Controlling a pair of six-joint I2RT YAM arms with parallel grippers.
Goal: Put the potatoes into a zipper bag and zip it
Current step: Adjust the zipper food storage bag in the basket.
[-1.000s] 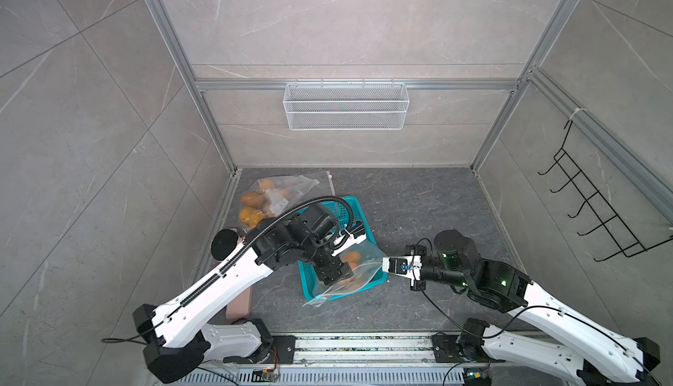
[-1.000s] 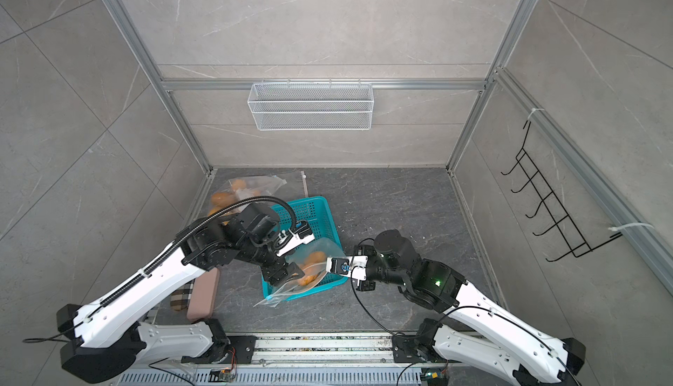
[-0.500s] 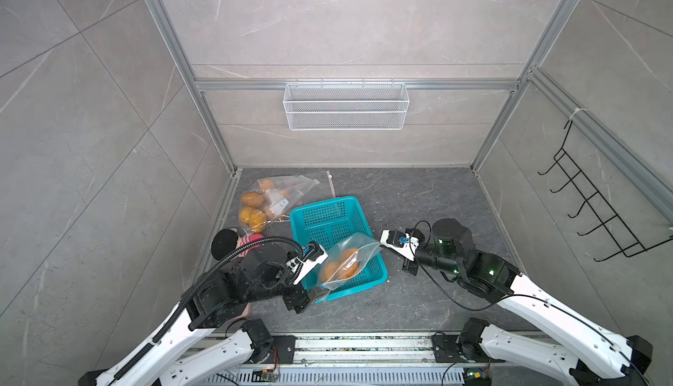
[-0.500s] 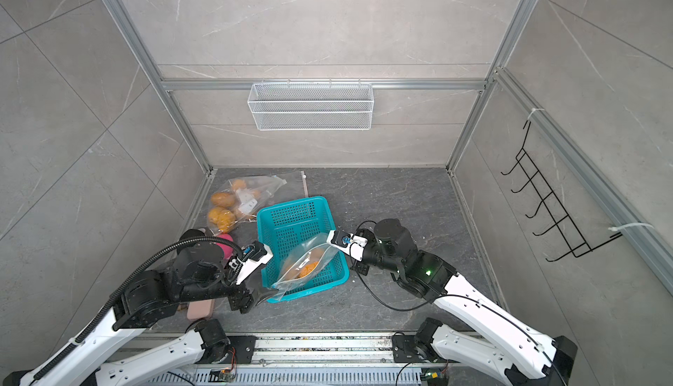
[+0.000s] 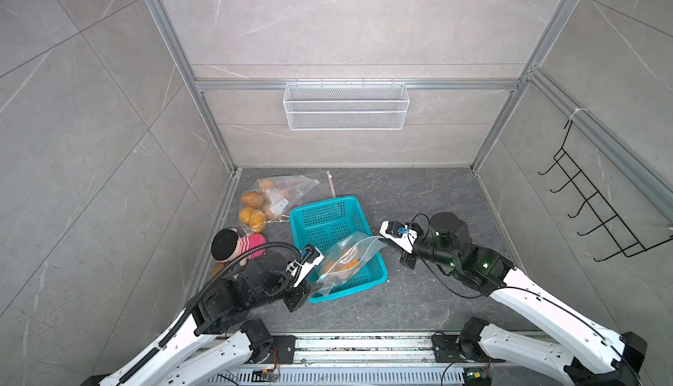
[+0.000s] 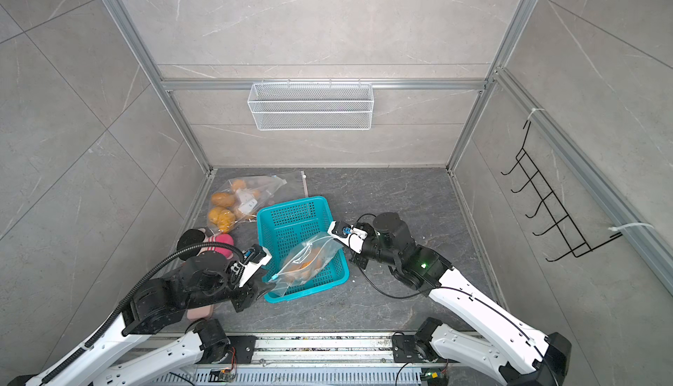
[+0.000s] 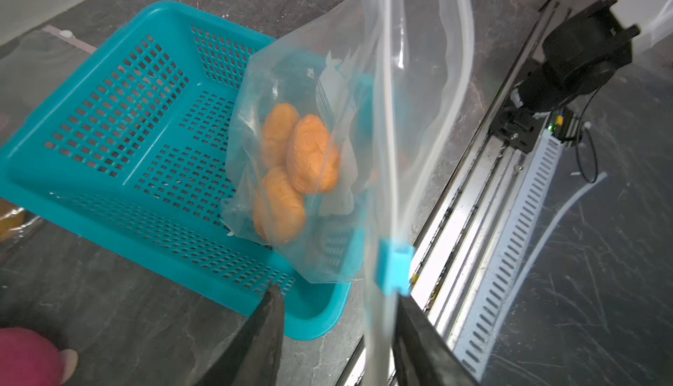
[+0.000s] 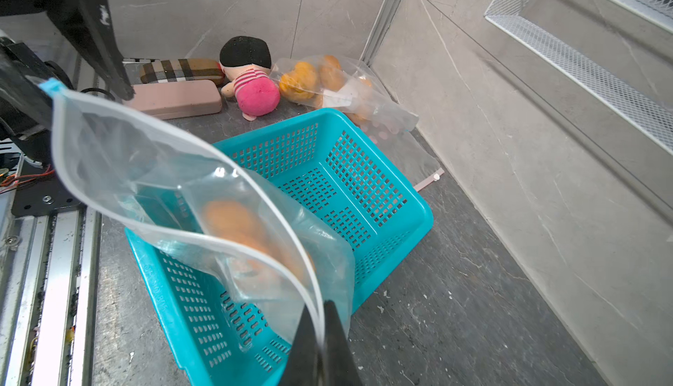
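A clear zipper bag (image 5: pixel 349 260) (image 6: pixel 309 260) hangs tilted over the teal basket (image 5: pixel 324 202), its lower part inside it. It holds three orange potatoes (image 7: pixel 298 162) (image 8: pixel 233 224). My right gripper (image 8: pixel 322 304) (image 5: pixel 388 244) is shut on the bag's top edge at the right corner. My left gripper (image 7: pixel 337 293) (image 6: pixel 271 282) is open at the opposite corner. The zipper strip runs between its jaws against one finger, just behind the blue slider (image 7: pixel 395 269). The bag mouth gapes open between the two grippers.
A second clear bag of potatoes (image 5: pixel 269 202) (image 8: pixel 327 82) lies at the back left. A doll (image 5: pixel 236 249), a pink case (image 8: pixel 174 98) and a plaid case (image 8: pixel 178 69) lie by the left wall. A wire shelf (image 5: pixel 346 105) and black hooks (image 5: pixel 597 213) hang on the walls.
My left gripper left the bag's mouth, pulled back toward the front left, then came to the slider corner with narrower jaws. My right gripper moved its corner of the bag toward the back.
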